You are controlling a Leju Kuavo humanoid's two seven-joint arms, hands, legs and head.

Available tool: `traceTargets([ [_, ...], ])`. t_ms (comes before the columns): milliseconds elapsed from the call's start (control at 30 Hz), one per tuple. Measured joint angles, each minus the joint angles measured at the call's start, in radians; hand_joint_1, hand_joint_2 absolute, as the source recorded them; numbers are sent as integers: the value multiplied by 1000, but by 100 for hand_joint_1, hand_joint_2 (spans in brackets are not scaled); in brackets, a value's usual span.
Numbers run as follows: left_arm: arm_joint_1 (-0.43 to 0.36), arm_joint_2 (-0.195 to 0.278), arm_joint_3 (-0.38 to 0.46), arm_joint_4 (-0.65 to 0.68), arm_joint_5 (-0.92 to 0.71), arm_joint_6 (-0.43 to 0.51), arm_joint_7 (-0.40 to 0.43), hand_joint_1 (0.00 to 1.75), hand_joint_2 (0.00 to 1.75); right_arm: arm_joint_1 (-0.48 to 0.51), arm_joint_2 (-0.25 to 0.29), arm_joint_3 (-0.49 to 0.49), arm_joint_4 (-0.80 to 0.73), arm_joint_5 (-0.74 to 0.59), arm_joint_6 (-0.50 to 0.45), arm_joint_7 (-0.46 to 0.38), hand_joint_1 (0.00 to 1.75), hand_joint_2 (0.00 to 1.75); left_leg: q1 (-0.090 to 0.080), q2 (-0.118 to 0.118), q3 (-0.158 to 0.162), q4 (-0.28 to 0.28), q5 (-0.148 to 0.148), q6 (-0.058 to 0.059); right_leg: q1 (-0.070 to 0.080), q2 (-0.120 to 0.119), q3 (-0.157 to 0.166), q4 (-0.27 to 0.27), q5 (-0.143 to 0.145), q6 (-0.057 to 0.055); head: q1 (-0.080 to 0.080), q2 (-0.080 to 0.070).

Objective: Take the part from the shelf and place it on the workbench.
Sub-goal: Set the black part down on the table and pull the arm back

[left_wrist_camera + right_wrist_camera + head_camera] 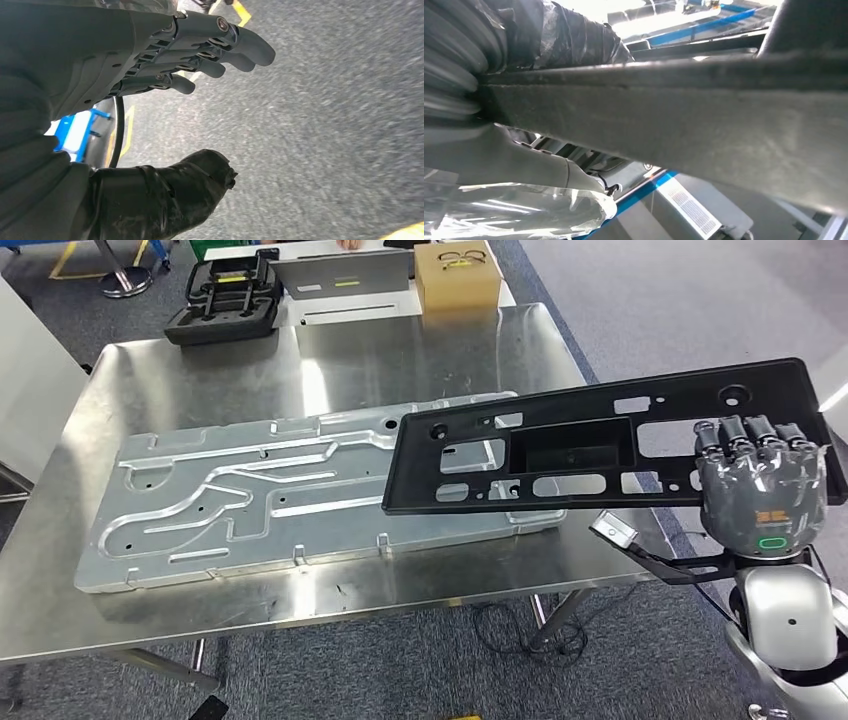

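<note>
- Steel workbench (300, 370): a flat silver stamped plate (300, 495) lies along its middle, left of centre.
- Far edge, left to right: a black moulded tray (225, 295), a grey panel (345, 280), a closed cardboard box (457, 275); contents cannot be told.
- Black part (560, 450): held tilted above the bench's right half, overlapping the plate's right end, probably for lowering flat.
- Right hand (762, 485): fingers wrapped over the part's right end.
- Left hand (200, 55): fingers apart, empty, above grey floor.

a workshop: steel workbench (300, 370), stamped metal panel (250, 500), grey floor (650, 300).
</note>
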Motion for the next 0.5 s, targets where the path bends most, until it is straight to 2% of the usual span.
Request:
traceTargets([
  [33, -1, -2, 0, 0, 2, 0, -5, 0, 175, 9, 5, -18, -2, -12, 15, -10, 175, 175, -2, 0, 14, -38, 13, 5, 1, 0, 3, -1, -3, 4, 0, 0],
  [67, -1, -3, 0, 0, 4, 1, -9, 0, 175, 20, 11, -34, -3, -31, 36, -22, 175, 175, -5, 0, 20, -55, 13, 11, 2, 0, 4, -2, -6, 8, 0, 0],
  [133, 0, -7, 0, 0, 15, -1, -16, 0, 175, 45, 24, -65, 2, -120, 115, -39, 175, 175, -6, -1, 26, -64, 16, 22, 3, 0, 7, -5, -11, 19, 1, 0],
  [200, 0, -10, 0, 0, 28, -8, -24, 0, 175, 65, 32, -84, 19, -216, 204, -42, 175, 175, -2, -2, 35, -75, 22, 32, 2, -1, 2, 15, -30, 30, 2, 0],
  [233, -1, -11, 0, 0, 34, -14, -31, 0, 175, 73, 34, -87, 32, -245, 232, -37, 175, 175, -1, -2, 38, -80, 24, 37, 1, -1, -16, 53, -51, 34, 4, 0],
  [300, -4, -12, 0, 0, 43, -28, -51, 0, 175, 93, 38, -89, 59, -275, 254, -23, 175, 175, -2, -2, 40, -81, 22, 43, 0, -1, -80, 178, -107, 41, 5, 0],
  [333, -4, -13, 0, 0, 48, -37, -65, 0, 175, 106, 41, -90, 75, -285, 256, -15, 175, 175, -4, -2, 41, -80, 20, 46, -1, -1, -114, 237, -125, 44, 6, 0],
  [367, -4, -13, 0, 0, 52, -45, -78, 0, 175, 119, 43, -91, 91, -293, 254, -8, 175, 175, -4, -2, 42, -78, 18, 47, -1, -1, -135, 267, -123, 46, 6, 0],
  [400, -3, -13, 1, 0, 57, -53, -91, 0, 175, 129, 45, -93, 108, -300, 251, -3, 175, 175, -5, -3, 43, -76, 15, 47, -3, -1, -137, 257, -102, 47, 6, 0],
  [433, -4, -14, 2, 0, 60, -58, -100, 0, 175, 137, 47, -96, 123, -305, 248, 0, 175, 175, -5, -3, 45, -73, 11, 45, -4, -1, -121, 213, -67, 47, 6, 0],
  [467, -4, -14, 3, 0, 62, -60, -108, 0, 175, 143, 48, -100, 139, -308, 244, 1, 175, 175, -5, -4, 46, -67, 6, 42, -6, -1, -95, 146, -31, 47, 6, 0],
  [500, -4, -14, 3, 0, 65, -62, -115, 0, 175, 147, 49, -104, 154, -309, 241, 1, 175, 175, -7, -4, 45, -61, 1, 39, -7, -1, -69, 87, -8, 46, 6, 0],
])
